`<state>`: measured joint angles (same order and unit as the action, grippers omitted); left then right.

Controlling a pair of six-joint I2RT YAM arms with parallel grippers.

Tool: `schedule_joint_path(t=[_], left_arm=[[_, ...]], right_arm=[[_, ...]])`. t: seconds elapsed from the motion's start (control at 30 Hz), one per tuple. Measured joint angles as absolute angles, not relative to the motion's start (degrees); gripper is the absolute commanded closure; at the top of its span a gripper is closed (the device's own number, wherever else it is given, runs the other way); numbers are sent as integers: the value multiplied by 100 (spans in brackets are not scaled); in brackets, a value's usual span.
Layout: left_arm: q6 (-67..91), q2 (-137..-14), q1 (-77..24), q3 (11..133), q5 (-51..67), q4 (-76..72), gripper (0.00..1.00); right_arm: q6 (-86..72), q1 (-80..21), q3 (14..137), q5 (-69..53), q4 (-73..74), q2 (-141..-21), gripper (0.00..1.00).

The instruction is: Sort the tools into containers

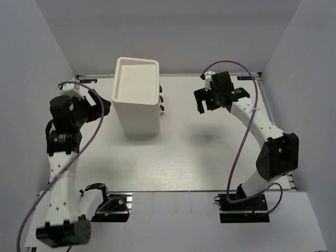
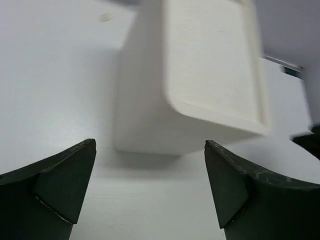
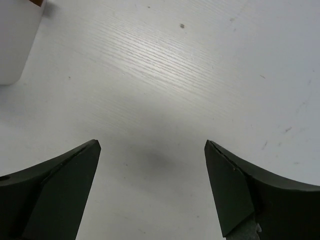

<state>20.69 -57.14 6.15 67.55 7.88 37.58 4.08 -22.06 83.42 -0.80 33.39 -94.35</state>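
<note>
Closest to me, the two arm bases (image 1: 100, 202) sit bolted at the near edge of the white surface (image 1: 184, 157). A purple cable (image 1: 239, 142) loops loosely up along each arm.

Further in on the left, the left pincer (image 1: 102, 106) hangs just beside the left wall of the white box (image 1: 137, 113). Its fingers are spread wide and grip nothing. From its own camera, the left pincer (image 2: 150, 144) looks straight at the box (image 2: 145, 100), whose near lower corner sits between the two dark fingertips (image 2: 75, 170).

On the right the right pincer (image 1: 207, 105) is raised over the surface, well apart from the box, likewise spread and holding nothing. Its wrist view shows the right pincer (image 3: 152, 144) above grained white surface (image 3: 200, 75) with a soft shadow beneath it. Only a corner of the box (image 3: 15, 40) shows at the upper left.

The box stands upright toward the far left-centre of the surface, its recessed tray (image 1: 136, 79) facing up. Three small dark knobs (image 1: 161, 98) stick out of its right side, toward the right arm.

Behind everything, plain white walls (image 1: 173, 31) close in the far edge and both sides.
</note>
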Motion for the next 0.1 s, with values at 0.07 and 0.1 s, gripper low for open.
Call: schedule_joint_path(t=[0.07,0.1], left_arm=[[1900,-5043,587,6482,1597,3463,0],[1813,-4818,574,6453,2023,3387,0]], right_arm=[[408,-2237,8090,167,3347,-9120,9],[410,-2246,7876,246,3308,-8934,9]])
